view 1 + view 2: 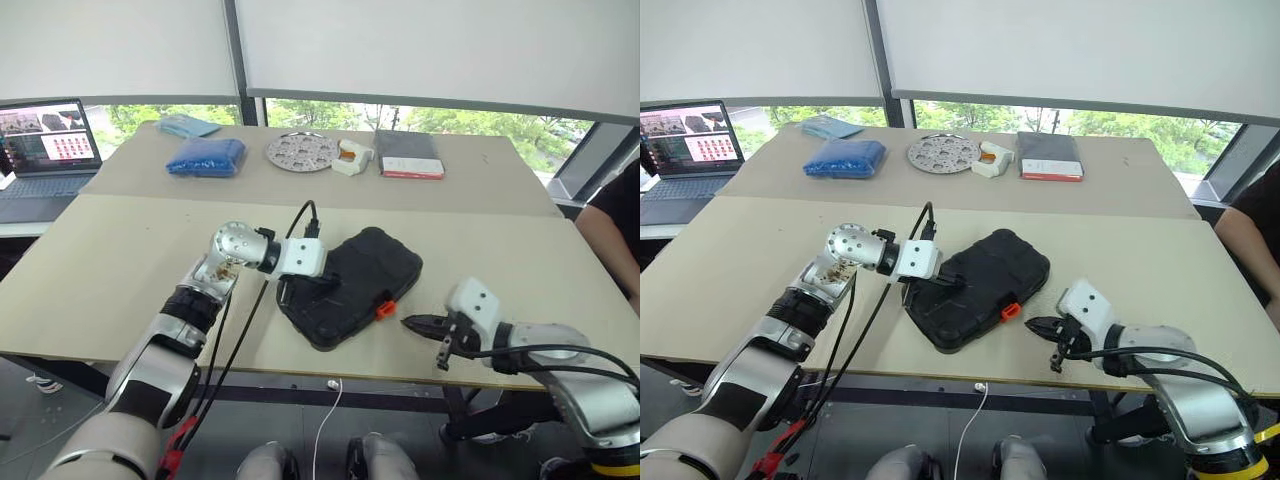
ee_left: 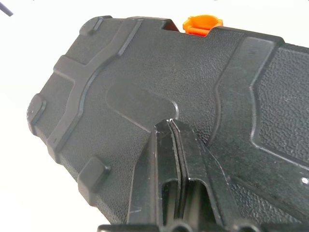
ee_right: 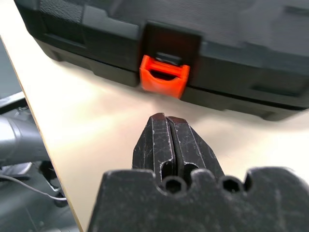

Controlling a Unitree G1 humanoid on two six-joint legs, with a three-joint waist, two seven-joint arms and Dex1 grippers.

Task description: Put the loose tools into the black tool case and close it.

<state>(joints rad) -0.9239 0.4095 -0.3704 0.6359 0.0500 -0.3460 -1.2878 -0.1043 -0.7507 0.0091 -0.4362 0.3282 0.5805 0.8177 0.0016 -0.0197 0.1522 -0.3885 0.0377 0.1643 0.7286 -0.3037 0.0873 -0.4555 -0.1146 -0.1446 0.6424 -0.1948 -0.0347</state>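
Now I see the orange latch [image 3: 164,79] just above my clenched right pincer [image 3: 168,120], lower-centre frame; left pincer [image 2: 170,123], clenched, presses the black tool case [image 1: 370,265].

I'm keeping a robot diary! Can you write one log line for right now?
tool case: closed | left pincer: shut, on lid | right pincer: shut, facing orange latch, apart

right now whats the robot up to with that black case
The black tool case lies closed near the front edge of the table. The left end effector, fingers shut, rests its tips on the lid. The right end effector, also shut and holding nothing, sits just off the case, pointing at the orange latch. No loose tools are in sight, so it looks like the closing stage.
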